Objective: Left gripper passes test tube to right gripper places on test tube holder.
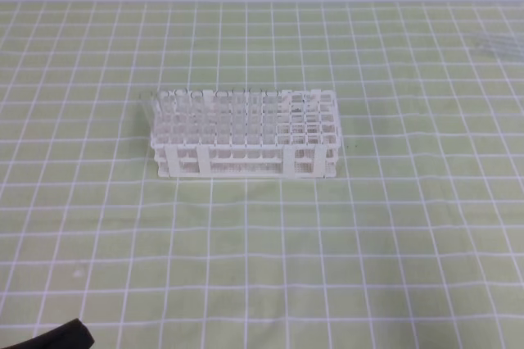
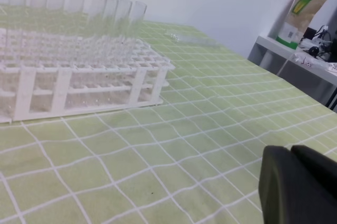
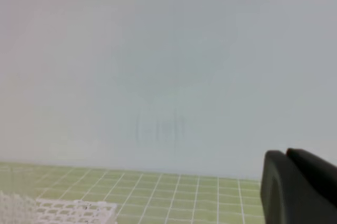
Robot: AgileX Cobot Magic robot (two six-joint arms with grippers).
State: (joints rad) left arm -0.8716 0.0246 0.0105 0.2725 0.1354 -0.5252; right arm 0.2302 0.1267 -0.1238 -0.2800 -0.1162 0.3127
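We see the test tube holder (image 1: 244, 133) standing mid-cloth with clear tubes (image 2: 79, 6) upright in its left and rear holes, its right end bare. Loose test tubes lie far right. We cannot tell either gripper's opening: left gripper (image 2: 300, 187) and right gripper (image 3: 300, 187) show only dark edges.

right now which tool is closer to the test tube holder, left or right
Left, as far as the views show. The left tool sits low over the cloth, in front of the test tube holder, which shows in the upper left of its view. The right tool is raised, seeing only the holder's corner.
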